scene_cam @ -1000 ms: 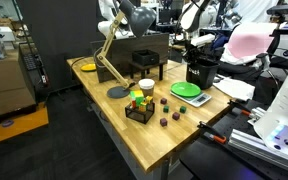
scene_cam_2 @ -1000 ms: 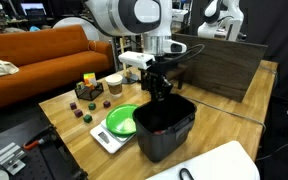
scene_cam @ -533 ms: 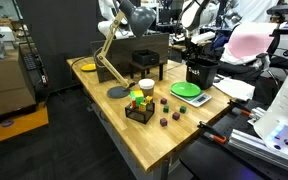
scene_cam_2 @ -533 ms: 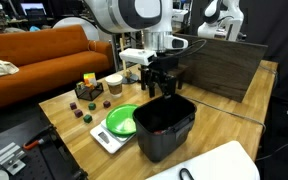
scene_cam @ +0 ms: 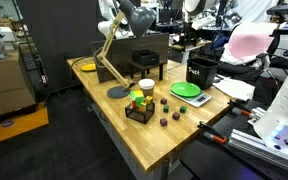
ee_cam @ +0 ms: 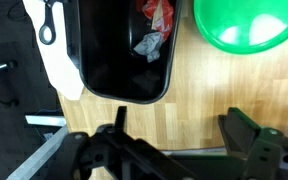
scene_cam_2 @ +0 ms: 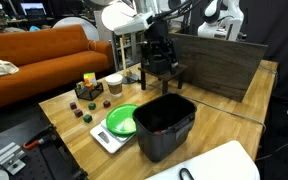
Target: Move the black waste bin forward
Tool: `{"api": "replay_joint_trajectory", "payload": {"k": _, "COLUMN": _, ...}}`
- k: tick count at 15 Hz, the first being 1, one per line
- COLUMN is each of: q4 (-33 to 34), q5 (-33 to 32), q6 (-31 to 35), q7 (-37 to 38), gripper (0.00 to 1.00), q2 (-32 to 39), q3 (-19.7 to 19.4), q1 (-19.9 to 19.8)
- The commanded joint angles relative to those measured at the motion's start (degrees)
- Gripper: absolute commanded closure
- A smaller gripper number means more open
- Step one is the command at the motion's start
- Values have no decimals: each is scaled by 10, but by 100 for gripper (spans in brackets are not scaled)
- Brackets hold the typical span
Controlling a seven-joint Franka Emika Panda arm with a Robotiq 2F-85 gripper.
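The black waste bin (scene_cam_2: 164, 125) stands on the wooden table (scene_cam_2: 227, 122), just beside the green dish (scene_cam_2: 122, 120). In an exterior view the bin (scene_cam: 201, 70) sits past the dish (scene_cam: 187, 90), near the table's far end.

The gripper (scene_cam_2: 161, 76) hangs beside the bin, clear of its rim. In the wrist view the bin (ee_cam: 109, 60) lies ahead of the gripper (ee_cam: 179, 150). The fingers are spread wide apart, with only bare table between them. Crumpled red and grey scraps (ee_cam: 152, 30) lie inside the bin.

Nothing grips the bin now. If it already stands where it should, the shift looks done and only the arm's retreat remains. If not, the gripper must come down and take the rim again.
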Motion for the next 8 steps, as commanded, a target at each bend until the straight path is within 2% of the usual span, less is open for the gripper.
{"api": "replay_joint_trajectory", "payload": {"k": 1, "q4": -29, "q5": -3, "q6": -20, "q7": -3, "gripper": 0, "q2": -58, "q3": 15, "q1": 2}}
{"api": "replay_joint_trajectory", "payload": {"k": 2, "q4": -35, "q5": 5, "q6": -31, "q7": -8, "gripper": 0, "q2": -74, "q3": 20, "q1": 4}}
{"api": "replay_joint_trajectory", "payload": {"k": 3, "q4": -16, "q5": 1, "q6": -16, "q7": -1, "gripper": 0, "q2": -44, "q3": 20, "q1": -1}}
{"api": "replay_joint_trajectory", "payload": {"k": 8, "q4": -20, "q5": 1, "q6": -18, "q7": -1, "gripper": 0, "q2": -46, "q3": 22, "q1": -2}}
